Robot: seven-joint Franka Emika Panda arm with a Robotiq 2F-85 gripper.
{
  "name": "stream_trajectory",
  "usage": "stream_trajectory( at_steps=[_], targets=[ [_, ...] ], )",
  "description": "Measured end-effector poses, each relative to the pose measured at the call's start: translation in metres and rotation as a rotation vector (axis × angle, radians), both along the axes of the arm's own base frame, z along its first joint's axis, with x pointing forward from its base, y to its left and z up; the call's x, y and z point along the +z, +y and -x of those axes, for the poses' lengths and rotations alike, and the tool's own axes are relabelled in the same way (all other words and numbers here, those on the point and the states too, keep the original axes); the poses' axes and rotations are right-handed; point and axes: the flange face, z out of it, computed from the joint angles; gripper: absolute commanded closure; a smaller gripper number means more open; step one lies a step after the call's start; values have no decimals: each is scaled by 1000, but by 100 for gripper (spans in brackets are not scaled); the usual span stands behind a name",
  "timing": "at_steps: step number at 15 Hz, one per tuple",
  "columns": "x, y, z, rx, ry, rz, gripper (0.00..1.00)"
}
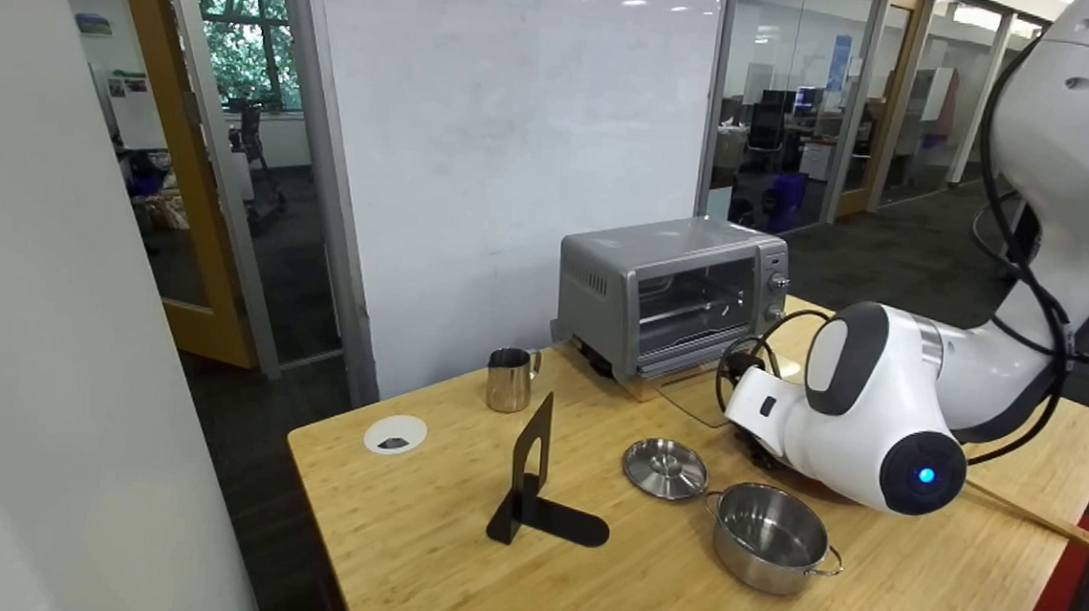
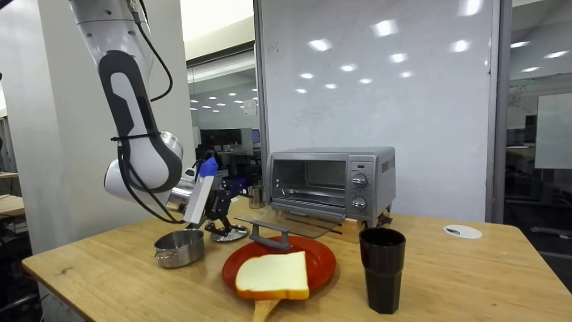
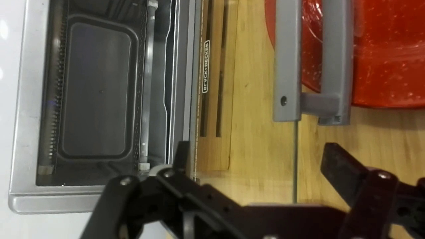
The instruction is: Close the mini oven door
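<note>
In the wrist view the pincer (image 3: 257, 149) sits at the bottom of the frame, its black fingers (image 3: 342, 172) spread wide. Just below the middle of an exterior view, the door (image 2: 308, 223) is lowered open, its clear glass jutting out in front; seen from the wrist, the glass edge runs between the two fingers (whether it is level with their tips, I cannot tell). The grey handle (image 3: 335, 66) shows at the upper right of the wrist view, above part of a red plate (image 3: 391, 76). The oven (image 2: 348, 192) stands right of the middle in both exterior views, raised on a wooden block (image 2: 351, 230).

Near the pincer, a metal lid (image 1: 665, 468) lies on the desk (image 1: 413, 546) beside a pot (image 1: 761, 570). A slice of bread (image 2: 272, 273) rests on the plate at the bottom of an exterior view, a wooden stick (image 2: 264, 310) showing below its near edge. A black cup (image 2: 382, 268) stands upright to the plate's right. Farther out, a steel jug (image 1: 505, 384) stands left of the oven near the middle of an exterior view, with a black bookend (image 1: 523, 496) below it and a white disc (image 1: 395, 426) to its lower left. A whiteboard (image 1: 501, 101) fills the upper middle.
</note>
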Motion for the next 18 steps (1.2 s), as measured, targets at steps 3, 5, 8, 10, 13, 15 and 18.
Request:
stream_trajectory(
  at_steps=[3,5,8,10,13,15,18],
  targets=[
    [1,-8,-7,10,-12,8,0],
    [2,-14,-12,14,-21,12,0],
    [4,-19,-16,18,-28,14,0],
    [4,-21,-16,22,-28,12,0],
    [4,-22,-16,35,-33,10,0],
    [5,-22,-15,53,-41,8,0],
    [11,-22,-13,92,-65,3,0]
  ],
)
